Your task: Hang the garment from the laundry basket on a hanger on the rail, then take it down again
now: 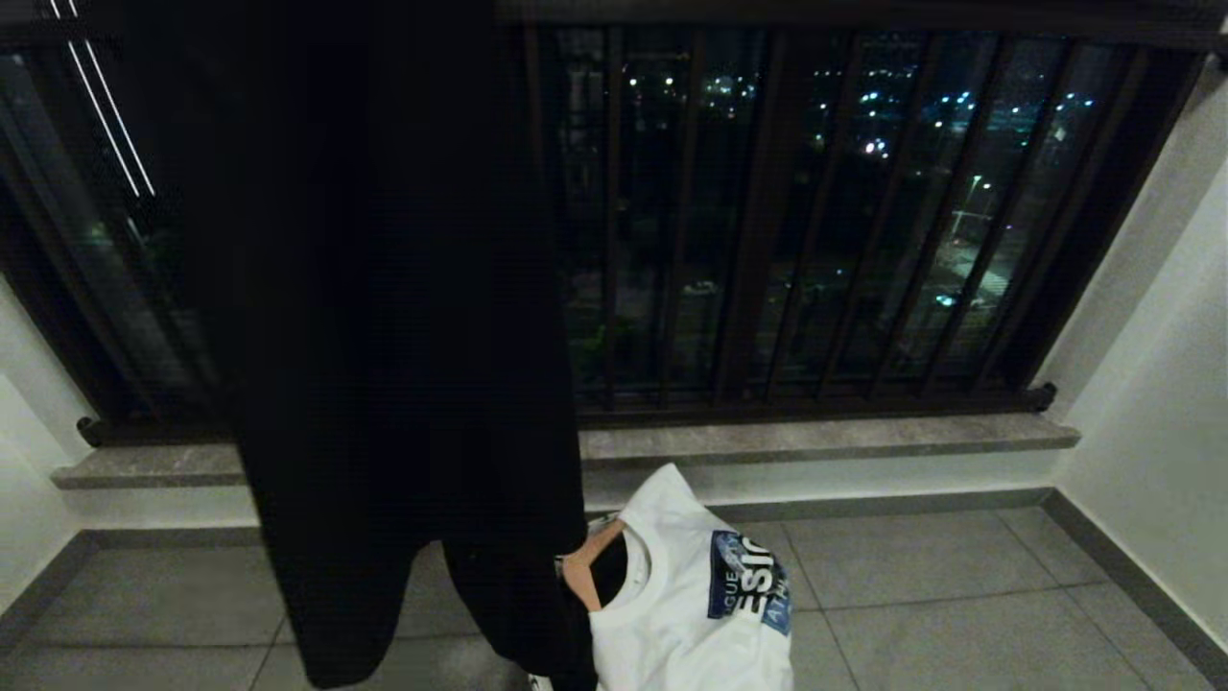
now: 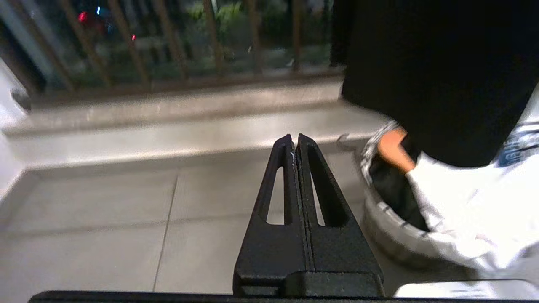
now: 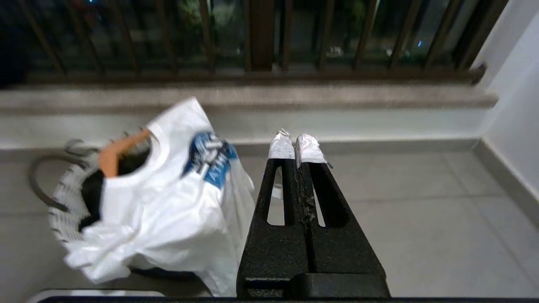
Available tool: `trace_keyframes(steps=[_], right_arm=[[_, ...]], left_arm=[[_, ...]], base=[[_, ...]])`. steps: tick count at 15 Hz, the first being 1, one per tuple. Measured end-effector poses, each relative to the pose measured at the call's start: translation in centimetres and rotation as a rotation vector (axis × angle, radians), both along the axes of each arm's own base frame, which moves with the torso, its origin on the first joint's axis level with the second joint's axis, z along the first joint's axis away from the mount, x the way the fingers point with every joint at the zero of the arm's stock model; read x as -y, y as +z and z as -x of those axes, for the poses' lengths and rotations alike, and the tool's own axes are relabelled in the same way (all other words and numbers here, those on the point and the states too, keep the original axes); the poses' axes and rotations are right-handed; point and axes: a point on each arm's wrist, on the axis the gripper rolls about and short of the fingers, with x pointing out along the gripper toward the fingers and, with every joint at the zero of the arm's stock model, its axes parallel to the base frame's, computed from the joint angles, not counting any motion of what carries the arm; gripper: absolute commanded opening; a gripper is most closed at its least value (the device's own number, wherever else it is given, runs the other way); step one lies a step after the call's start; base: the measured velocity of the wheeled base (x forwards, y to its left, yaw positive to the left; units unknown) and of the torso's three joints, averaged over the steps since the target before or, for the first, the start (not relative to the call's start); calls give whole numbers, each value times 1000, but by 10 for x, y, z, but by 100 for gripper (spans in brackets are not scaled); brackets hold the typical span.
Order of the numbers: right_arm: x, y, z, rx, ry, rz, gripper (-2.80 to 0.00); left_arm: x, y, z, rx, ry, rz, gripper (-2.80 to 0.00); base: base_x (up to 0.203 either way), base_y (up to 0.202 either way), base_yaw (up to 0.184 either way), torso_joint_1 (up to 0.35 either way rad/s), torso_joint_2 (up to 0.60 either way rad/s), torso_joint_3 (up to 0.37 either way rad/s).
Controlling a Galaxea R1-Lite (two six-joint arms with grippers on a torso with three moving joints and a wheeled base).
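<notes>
Draped over the laundry basket point(image 3: 63, 198) on the tiled floor point(image 1: 921, 595) just below the window ledge point(image 1: 825, 437): a white T-shirt point(image 1: 691, 614), already threaded on a wooden hanger point(image 1: 587, 566) whose tan arm pokes out through the neck hole, probably so that hook and shoulders can be lifted together instead of fished out of a heap. Collar turned up and towards the window grille point(image 1: 815, 221), most of the cloth spilling over the near side of the white, patterned rim, dark inside of the basket showing behind the neckline. Hanging close in front in the head view, a big black garment point(image 1: 384, 336), covering the left half of the window and part of the basket; no rail visible above it, so no telling what holds it up. On the shirt's chest, a blue print point(image 1: 753, 581) with white capitals, only fragments legible: "ESIG" in large letters, "QUE" above, "AT" beneath; nothing else readable. Left tool point(image 2: 294, 141) pressed fully together and empty, poised over bare floor beside the basket, well apart from the shirt. Right tool point(image 3: 295, 145) likewise closed tight with nothing between, white tape wrapped round both tips, likely for extra grip on cloth, near the shirt's hem side. Judging by that, nothing picked up yet and hanging not begun.
</notes>
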Motion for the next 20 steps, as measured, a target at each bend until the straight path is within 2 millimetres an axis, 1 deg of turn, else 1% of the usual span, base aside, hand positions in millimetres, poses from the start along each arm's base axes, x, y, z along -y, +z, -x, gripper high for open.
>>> trace_keyframes(steps=[1, 5, 20], right_arm=[[0, 0, 0, 0, 0, 0, -280], [0, 0, 0, 0, 0, 0, -280], [0, 0, 0, 0, 0, 0, -280]], left_arm=[[0, 0, 0, 0, 1, 0, -280], [0, 0, 0, -1, 1, 1, -280], [0, 0, 0, 0, 0, 0, -280]], base=[[0, 0, 0, 101, -495, -256], [0, 0, 0, 307, -471, -264], [0, 0, 0, 252, -517, -272]])
